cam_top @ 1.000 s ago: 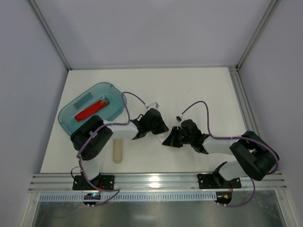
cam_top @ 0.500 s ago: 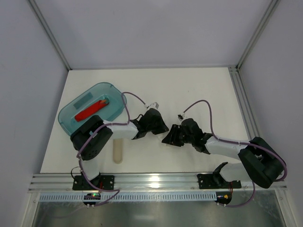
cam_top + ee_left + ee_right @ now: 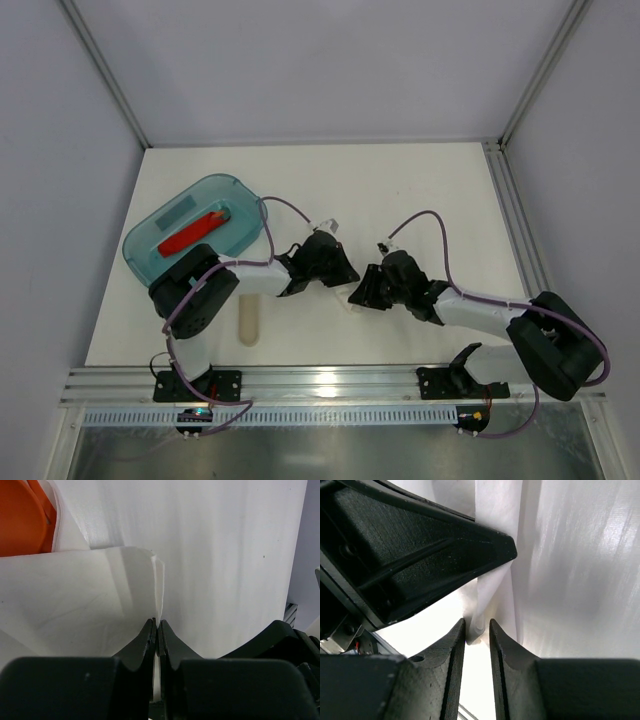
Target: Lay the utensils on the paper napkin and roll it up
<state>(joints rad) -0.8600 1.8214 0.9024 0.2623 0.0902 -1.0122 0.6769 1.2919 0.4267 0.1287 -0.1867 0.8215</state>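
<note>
In the left wrist view the white paper napkin [image 3: 75, 595] lies creased, one folded edge lifted. My left gripper [image 3: 156, 622] is shut on that edge. Part of an orange utensil [image 3: 20, 520] shows at the top left corner, against the napkin. In the right wrist view my right gripper [image 3: 477, 625] stands narrowly open, with a fold of the napkin [image 3: 487, 600] between its fingers but not pinched. From above, the left gripper [image 3: 343, 277] and right gripper [image 3: 356, 297] meet tip to tip at mid-table. The napkin hardly shows there. A red-orange utensil [image 3: 192, 233] lies in the tray.
The teal tray [image 3: 240, 195] stands at the back left of the white table [image 3: 420, 200]. A pale beige stick-shaped piece [image 3: 248, 320] lies near the left arm's base. Metal frame rails run along the right side and the near edge.
The right arm's elbow has swung out to the right and its gripper has edged slightly the same way. The left arm has shifted only slightly.
</note>
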